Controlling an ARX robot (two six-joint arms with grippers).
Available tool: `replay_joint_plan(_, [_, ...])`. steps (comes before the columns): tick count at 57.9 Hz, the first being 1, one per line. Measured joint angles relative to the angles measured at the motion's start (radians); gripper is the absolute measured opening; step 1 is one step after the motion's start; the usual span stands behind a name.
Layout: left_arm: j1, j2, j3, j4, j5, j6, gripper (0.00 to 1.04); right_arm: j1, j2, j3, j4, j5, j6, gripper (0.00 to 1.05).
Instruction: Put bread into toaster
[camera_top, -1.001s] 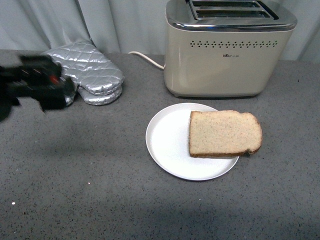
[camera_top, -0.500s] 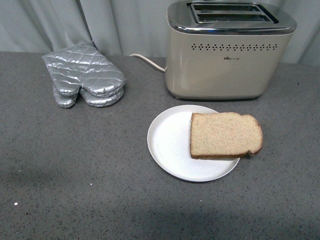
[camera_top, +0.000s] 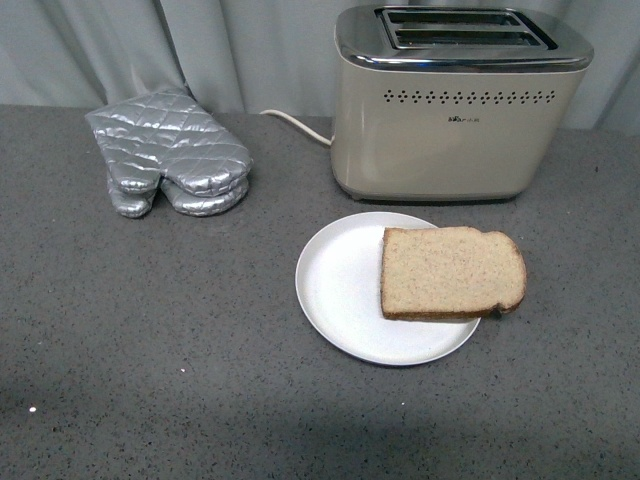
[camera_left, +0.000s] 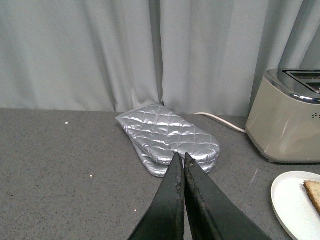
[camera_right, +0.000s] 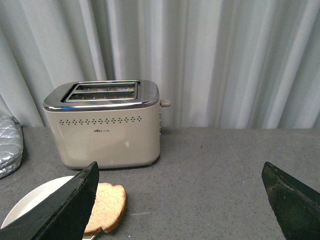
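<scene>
The bread (camera_top: 450, 272), a light-brown slice with a darker crust, lies flat on the right half of a round white plate (camera_top: 340, 290), overhanging its rim. It also shows in the right wrist view (camera_right: 107, 212). The cream toaster (camera_top: 455, 110) with a chrome top and two empty slots stands upright just behind the plate; it shows in the right wrist view (camera_right: 107, 125) and at the edge of the left wrist view (camera_left: 292, 120). Neither arm is in the front view. My left gripper (camera_left: 180, 157) is shut and empty. My right gripper (camera_right: 180, 172) is open wide and empty.
Silver quilted oven mitts (camera_top: 170, 150) lie at the back left, seen close ahead in the left wrist view (camera_left: 167, 137). The toaster's white cord (camera_top: 295, 120) runs behind. A grey curtain hangs along the back of the dark speckled countertop (camera_top: 150, 330).
The left arm, a blur at the far left one second ago, has left the front view. The view shifted slightly. Bread, plate and toaster have not moved.
</scene>
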Motion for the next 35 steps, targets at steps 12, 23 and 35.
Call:
replay_joint_plan(12, [0.0, -0.145, 0.0, -0.13, 0.001, 0.0, 0.04, 0.0, 0.0, 0.0, 0.0, 0.0, 0.0, 0.95])
replay_joint_plan(23, [0.0, -0.249, 0.0, -0.229, 0.001, 0.0, 0.04, 0.0, 0.0, 0.0, 0.0, 0.0, 0.0, 0.95])
replay_joint_plan(35, [0.0, -0.344, -0.001, -0.32, 0.001, 0.0, 0.04, 0.0, 0.0, 0.0, 0.0, 0.0, 0.0, 0.95])
